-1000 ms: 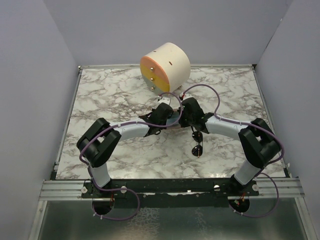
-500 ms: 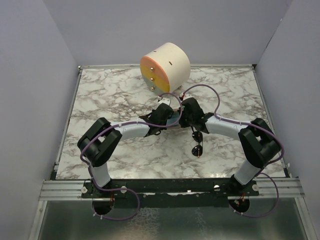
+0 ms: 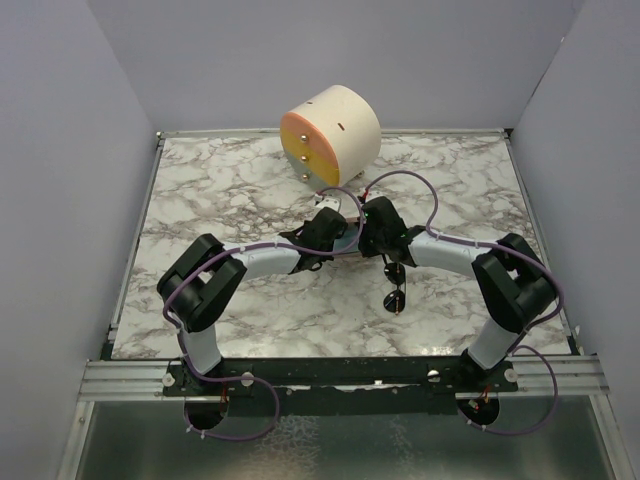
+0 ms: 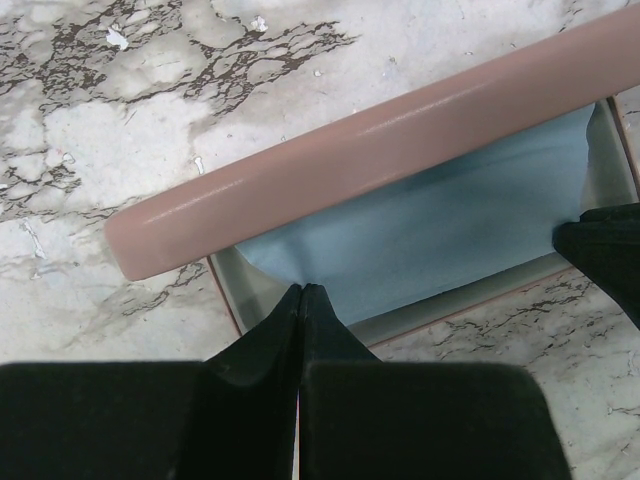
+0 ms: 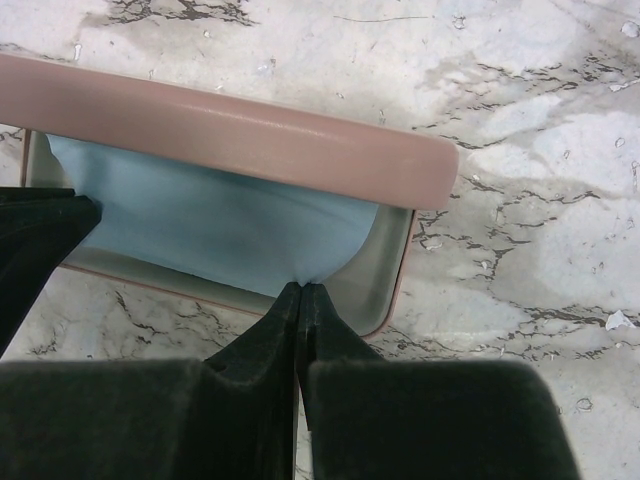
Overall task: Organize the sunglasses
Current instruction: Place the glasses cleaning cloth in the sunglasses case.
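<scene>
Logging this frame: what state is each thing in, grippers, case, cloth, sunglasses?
left gripper: shut on blue cloth, at one corner.
right gripper: shut on blue cloth, at the other near corner.
pink case: open, lid raised.
blue cloth: lying in the pink case, pinched at two corners.
sunglasses: on the table, outside the pink case, unheld; folded or not, too small to tell.

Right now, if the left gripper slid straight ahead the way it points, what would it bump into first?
The left gripper pinches the light blue cloth, so it would push that first. Right behind it stands the raised lid of the pink glasses case, though depth is hard to judge.
</scene>
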